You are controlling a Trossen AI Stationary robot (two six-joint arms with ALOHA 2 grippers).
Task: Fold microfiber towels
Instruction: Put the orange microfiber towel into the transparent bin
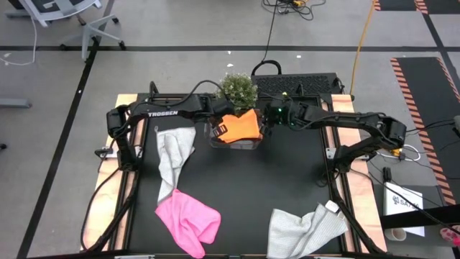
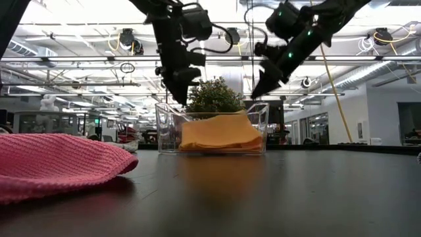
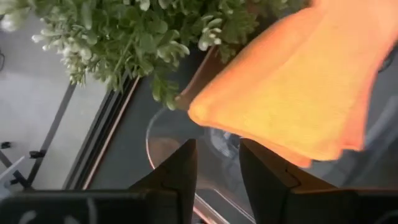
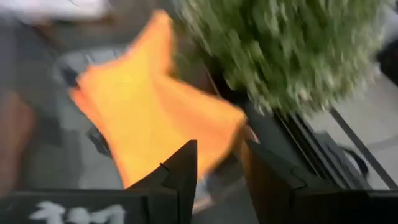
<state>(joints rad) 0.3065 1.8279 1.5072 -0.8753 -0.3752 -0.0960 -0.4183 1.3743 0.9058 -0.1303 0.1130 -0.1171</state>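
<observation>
A folded orange-yellow towel (image 1: 240, 125) (image 2: 220, 135) lies inside a clear plastic tub (image 2: 164, 128) at the table's far middle. My left gripper (image 1: 219, 116) (image 3: 217, 168) hangs open just above the tub's left end, with nothing between its fingers. Over the tub's right end, my right gripper (image 1: 264, 119) (image 4: 219, 171) is open too and clear of the cloth. A light grey towel (image 1: 175, 155) lies crumpled on the left. A pink towel (image 1: 188, 219) sits near the front, and a second grey towel (image 1: 305, 232) is at the front right.
A small potted plant (image 1: 237, 88) stands right behind the tub, close to both grippers. The black mat (image 1: 287, 180) between the tub and the front towels is bare. Table frame rails (image 1: 338, 187) run along both sides.
</observation>
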